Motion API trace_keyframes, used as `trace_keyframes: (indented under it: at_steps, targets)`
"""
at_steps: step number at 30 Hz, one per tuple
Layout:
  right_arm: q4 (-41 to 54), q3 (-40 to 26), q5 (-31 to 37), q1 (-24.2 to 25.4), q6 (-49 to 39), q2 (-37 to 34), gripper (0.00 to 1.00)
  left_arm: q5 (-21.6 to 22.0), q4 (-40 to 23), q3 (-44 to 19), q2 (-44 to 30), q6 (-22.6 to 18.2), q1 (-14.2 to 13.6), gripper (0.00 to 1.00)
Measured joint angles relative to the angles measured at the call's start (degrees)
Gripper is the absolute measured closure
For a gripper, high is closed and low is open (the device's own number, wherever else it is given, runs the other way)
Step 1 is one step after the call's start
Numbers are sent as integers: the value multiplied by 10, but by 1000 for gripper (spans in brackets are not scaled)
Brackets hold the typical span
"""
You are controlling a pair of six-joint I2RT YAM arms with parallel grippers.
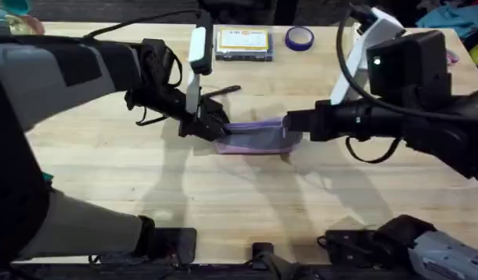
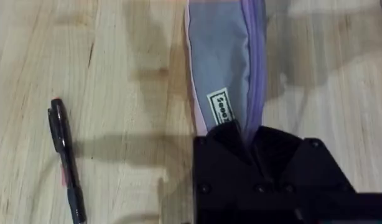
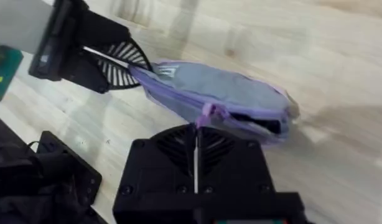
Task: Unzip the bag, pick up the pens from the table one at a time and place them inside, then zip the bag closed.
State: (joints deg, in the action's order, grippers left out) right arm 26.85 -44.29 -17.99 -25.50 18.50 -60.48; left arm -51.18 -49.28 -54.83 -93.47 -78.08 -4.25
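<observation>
Bag: your bag (image 1: 254, 136) lies on the bench (image 1: 223, 194) near its middle, long side running left to right, grey sides and lilac trim showing. In the right wrist view the zipper stands open for a short stretch at the end nearest that camera, a dark gap showing there; the rest of the zipper line looks closed.
Left tool: your left tool (image 1: 210, 127) is clenched on the bag's left end. In the left wrist view (image 2: 250, 146) the fingers are pinched on the fabric just below a small white label (image 2: 223, 106).
Right tool: your right tool (image 1: 295, 122) sits at the bag's right end. In the right wrist view (image 3: 200, 124) the fingers are pressed together on the lilac zipper pull (image 3: 207, 112).
Pens: one black pen (image 2: 66, 158) lies flat on the bench beside the bag, clear of it, with a trace of orange-red along its side. In the overhead view a dark pen (image 1: 221, 92) lies just behind the left tool.
Behind: a clear box (image 1: 243, 43) with a yellow label and a purple tape roll (image 1: 299, 37) rest at the far edge, well apart from the bag.
</observation>
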Motion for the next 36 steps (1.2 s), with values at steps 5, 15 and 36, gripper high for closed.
trace_keyframes:
  at_steps: [5, 15, 36]
  targets:
    - [-51, 0, 7, -29, 0, -14, 968, 0, 0, 0, 0, 0, 0, 957]
    - [-139, 0, 20, -98, 0, -77, 969, 2, -1, 0, 0, 0, 0, 957]
    - [-337, 8, 47, -214, 52, -173, 971, 7, -4, 0, 0, -2, 4, 958]
